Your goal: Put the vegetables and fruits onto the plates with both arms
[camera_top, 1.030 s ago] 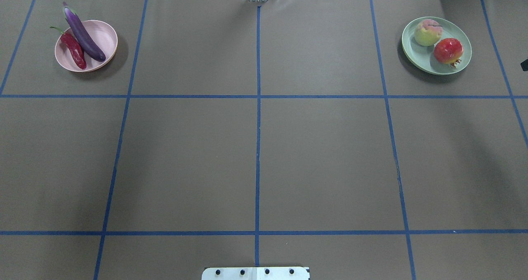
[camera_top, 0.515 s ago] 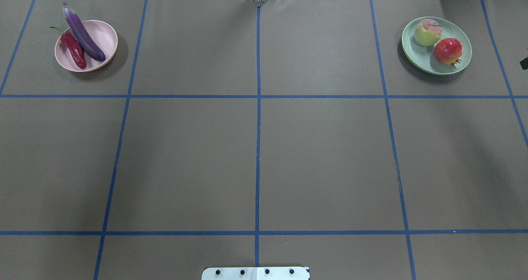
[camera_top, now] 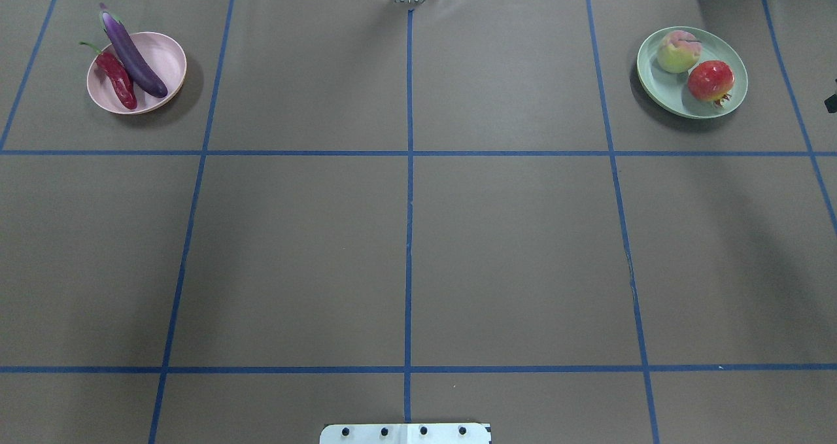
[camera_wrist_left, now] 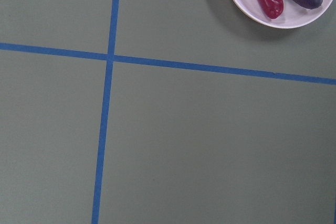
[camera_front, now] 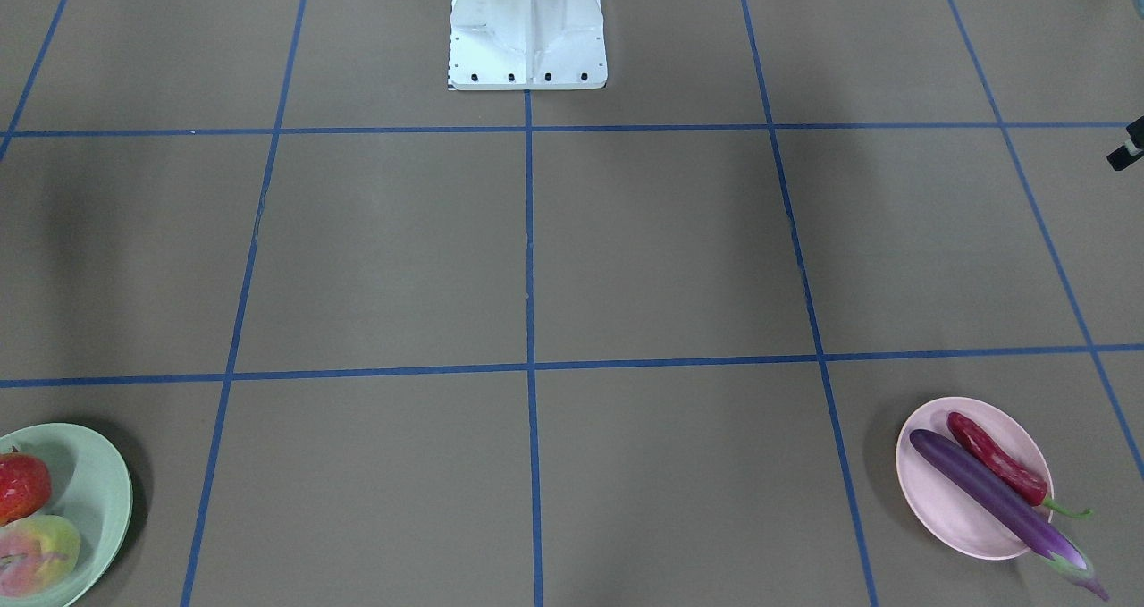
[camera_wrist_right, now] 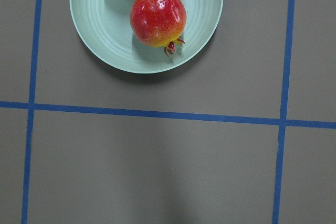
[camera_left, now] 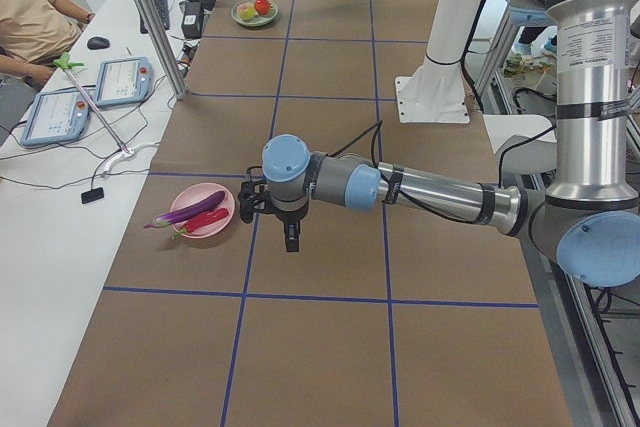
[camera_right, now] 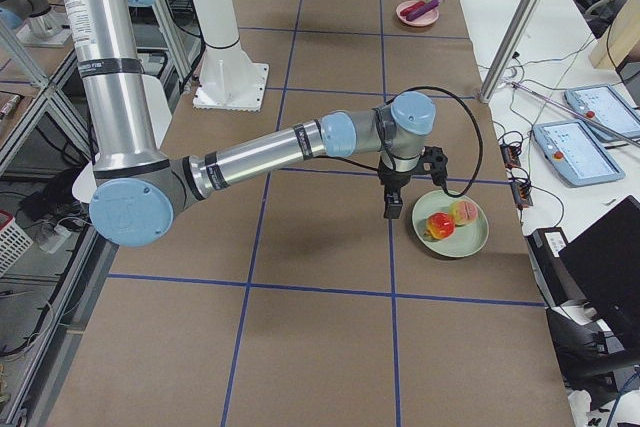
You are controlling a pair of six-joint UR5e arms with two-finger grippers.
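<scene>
The left gripper (camera_left: 291,239) hangs above the brown paper-covered table (camera_top: 405,254) with its fingers pointing down. It shows clearly only from the side, so I cannot tell whether the fingers are spread or closed. The pink plate (camera_top: 167,55) lies near them on the table, on the side away from the robot's white base block (camera_front: 527,35). In the left wrist view it sits in the upper right corner.

2 vegetables lie side by side on the pink plate, touching along their length. The red chili pepper (camera_top: 118,79) is on the side nearer the left fingers. The purple eggplant (camera_top: 134,58) is beyond it. The eggplant's calyx end and the chili's green stem both stick out over the plate's far rim.

The right gripper (camera_right: 393,209) also hangs above the table, fingers down. Here too I cannot tell how far apart they stand. The mint green plate (camera_top: 667,91) lies just beyond these fingers, again away from the base block. On it, the red-orange pomegranate (camera_top: 710,80) sits nearer the fingers. The peach (camera_top: 678,51) sits just behind it, close beside it.

The 2 plates are well apart, at opposite ends of the table's far row of blue tape lines (camera_top: 409,153).
</scene>
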